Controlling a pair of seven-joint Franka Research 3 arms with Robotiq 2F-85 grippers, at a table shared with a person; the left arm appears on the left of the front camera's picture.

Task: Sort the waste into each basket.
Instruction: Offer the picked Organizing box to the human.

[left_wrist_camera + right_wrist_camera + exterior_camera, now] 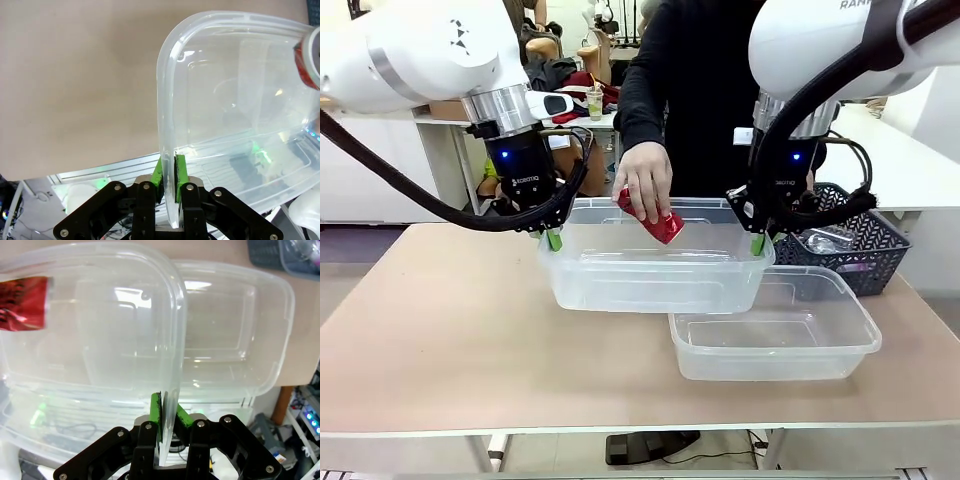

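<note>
While both jaws pinch the tub [650,275] rim, the can [658,222] hangs between.

Green fingers [181,170] astride tub rim [165,150]

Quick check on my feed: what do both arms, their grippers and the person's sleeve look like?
Both arms are glossy white with silver wrist rings and black looping cables. The left gripper and right gripper are black with green pads and blue indicator lights. The person's sleeve is black and long.
</note>
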